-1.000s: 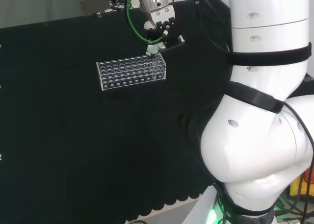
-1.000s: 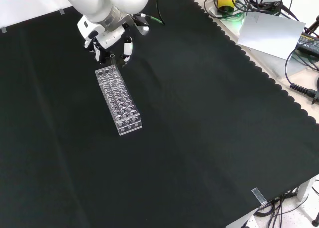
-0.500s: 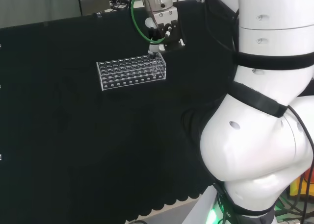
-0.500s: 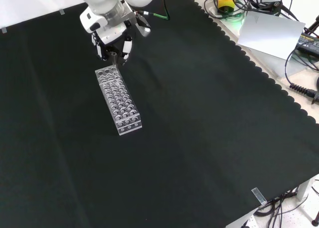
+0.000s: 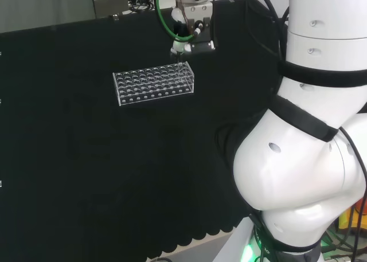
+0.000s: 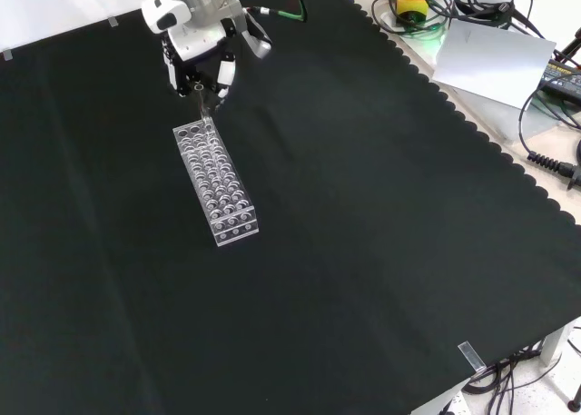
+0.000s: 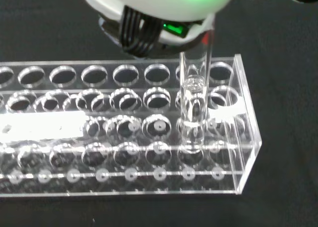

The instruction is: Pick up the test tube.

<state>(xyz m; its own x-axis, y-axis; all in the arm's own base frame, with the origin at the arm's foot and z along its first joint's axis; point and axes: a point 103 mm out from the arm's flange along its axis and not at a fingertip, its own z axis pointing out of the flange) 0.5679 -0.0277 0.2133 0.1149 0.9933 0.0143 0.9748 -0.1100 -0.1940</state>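
A clear plastic rack (image 5: 153, 85) with several rows of holes lies on the black cloth; it also shows as the rack (image 6: 216, 181) in the front view. Above its end nearest the arm, the hand (image 5: 184, 34) has its fingers curled on the top of a clear test tube (image 5: 179, 60). From the front, the hand (image 6: 201, 59) is just beyond the rack's far end, the test tube (image 6: 208, 113) hanging below it. Up close, the test tube (image 7: 193, 105) stands upright with its lower end still inside a hole near the end of the rack (image 7: 124, 137), below the hand (image 7: 154, 3).
The arm's big white links (image 5: 309, 136) stand at the head view's right. Beyond the cloth's scalloped edge lie cables and a grey sheet (image 6: 495, 61). A small clear piece (image 6: 470, 355) sits at the cloth's near corner.
The hand has risen above the rack's end, drawing the test tube upward with it. The rack has stayed in place.
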